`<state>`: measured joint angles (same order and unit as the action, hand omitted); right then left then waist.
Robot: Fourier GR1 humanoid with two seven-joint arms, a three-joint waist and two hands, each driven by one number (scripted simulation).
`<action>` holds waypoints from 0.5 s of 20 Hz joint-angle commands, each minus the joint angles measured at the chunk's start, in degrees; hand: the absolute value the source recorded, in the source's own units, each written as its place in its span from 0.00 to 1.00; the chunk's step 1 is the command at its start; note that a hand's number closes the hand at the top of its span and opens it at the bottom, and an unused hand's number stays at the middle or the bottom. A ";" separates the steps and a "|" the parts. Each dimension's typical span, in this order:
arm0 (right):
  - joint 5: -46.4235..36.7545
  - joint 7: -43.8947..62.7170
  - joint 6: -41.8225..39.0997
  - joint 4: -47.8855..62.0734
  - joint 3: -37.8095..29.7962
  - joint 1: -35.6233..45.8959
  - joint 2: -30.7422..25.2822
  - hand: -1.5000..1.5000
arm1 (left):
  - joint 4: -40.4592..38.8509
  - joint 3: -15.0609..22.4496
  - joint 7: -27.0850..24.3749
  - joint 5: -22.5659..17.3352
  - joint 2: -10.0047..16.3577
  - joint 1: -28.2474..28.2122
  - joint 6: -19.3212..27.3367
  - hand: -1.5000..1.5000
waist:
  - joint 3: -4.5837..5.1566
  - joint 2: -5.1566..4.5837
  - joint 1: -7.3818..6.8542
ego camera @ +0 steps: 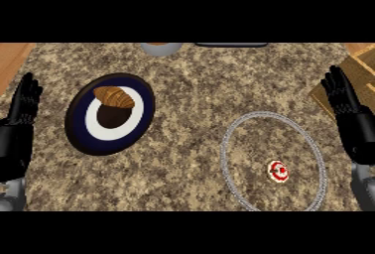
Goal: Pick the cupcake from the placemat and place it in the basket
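A brown ridged croissant (114, 97) lies on a round dark plate (81, 134) with blue and white rings, at the left of the counter. The placemat (222, 158), with a grey ring-shaped rim, seen from above, lies at the lower right. Inside it lies a small red and white round thing (278, 171). My left hand (22, 106) rests open at the left edge with its fingers up, a little way left of the plate. At the right edge my right hand (344, 99) rests open, fingers up, just beyond the placemat's upper right. Neither hand touches anything.
A grey bowl (161, 48) and a dark flat object (230, 44) show partly at the counter's far edge. A wooden box or board (360, 74) sits at the far right behind my right hand. The counter's left edge runs past my left hand.
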<state>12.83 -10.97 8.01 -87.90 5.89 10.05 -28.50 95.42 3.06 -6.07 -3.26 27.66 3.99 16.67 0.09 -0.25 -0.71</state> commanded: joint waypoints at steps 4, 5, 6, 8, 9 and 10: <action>16.42 -9.94 -21.54 7.06 -0.13 1.53 5.05 1.00 | -5.77 3.40 7.06 -0.80 -2.03 0.74 -2.29 0.50 | -0.62 -1.18 -0.01; 18.62 -11.03 -25.88 6.90 1.52 0.38 6.14 1.00 | -6.84 4.18 8.59 -1.26 -2.25 0.48 -3.11 0.50 | -0.84 -1.65 0.28; 20.75 -11.33 -29.13 7.68 2.57 0.98 7.44 1.00 | -7.60 4.58 10.23 -1.68 -2.21 0.97 -3.80 0.50 | -1.02 -2.25 -0.25; 19.99 -23.49 -33.88 -0.57 3.90 2.74 10.10 1.00 | -9.03 5.89 11.67 -3.15 -3.74 -0.65 -4.96 0.50 | -1.02 -0.85 1.22; 21.92 -25.49 -36.16 -0.89 5.68 1.48 13.19 1.00 | -9.73 6.38 12.66 -3.13 -4.49 -0.40 -4.67 0.50 | -0.89 -0.81 1.35; 16.95 -31.06 -35.85 -1.28 5.39 -1.44 12.26 0.00 | -10.54 6.22 15.28 -3.22 -4.48 1.32 -4.56 0.50 | -0.51 -0.21 2.64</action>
<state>29.21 -30.64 -20.18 -86.44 9.06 11.15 -19.96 87.57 7.96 4.24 -5.45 24.41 4.15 13.00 -0.61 -1.02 0.38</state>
